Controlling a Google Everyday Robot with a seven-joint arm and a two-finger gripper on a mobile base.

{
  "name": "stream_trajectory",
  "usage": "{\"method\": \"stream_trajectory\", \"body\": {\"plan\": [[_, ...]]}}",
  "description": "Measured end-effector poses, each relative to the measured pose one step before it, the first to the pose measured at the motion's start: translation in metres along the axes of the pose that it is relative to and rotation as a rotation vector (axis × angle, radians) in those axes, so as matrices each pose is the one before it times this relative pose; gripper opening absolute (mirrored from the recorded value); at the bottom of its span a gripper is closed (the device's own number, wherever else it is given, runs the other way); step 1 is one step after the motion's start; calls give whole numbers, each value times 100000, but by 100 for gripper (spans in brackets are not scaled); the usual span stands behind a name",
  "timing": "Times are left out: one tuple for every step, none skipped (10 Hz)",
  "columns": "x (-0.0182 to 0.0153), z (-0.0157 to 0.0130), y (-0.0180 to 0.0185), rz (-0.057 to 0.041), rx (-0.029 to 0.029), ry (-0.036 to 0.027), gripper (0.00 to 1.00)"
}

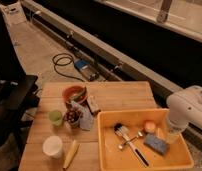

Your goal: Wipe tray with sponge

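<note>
The tray (139, 114) is a large yellow-orange bin on the right half of the wooden table. The sponge (155, 144), a small blue-grey block, lies flat on the tray floor near its right side. My gripper (172, 136) hangs at the end of the white arm (190, 106), pointing down over the tray's right wall, just right of the sponge and apart from it. It is open and holds nothing. A black-handled brush (129, 140) and a small orange-pink ball (150, 126) also lie in the tray.
On the table (119, 95) left of the tray stand an orange-brown bowl (74, 93), a green cup (56, 117), a white cup (53, 146), a banana (70, 153) and some packets (86, 115). A coiled cable (64, 62) lies on the floor behind.
</note>
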Motion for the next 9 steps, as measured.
{"method": "stream_trajectory", "body": {"plan": [[64,-1,-17,155,133,-66,65],[176,14,56,211,-160,282,65],[-69,97,61,227,-486,310,65],[-79,655,305,989,-1373,254,65],[285,1062,457,1396,-2219,326,65],[22,1015,401,681,-1919,93,65],[-142,1137,504,379,-2451,58,65],[-37,1025,585,621,-2497,-457,65],[-43,826,531,630,-2177,-999,65]]}}
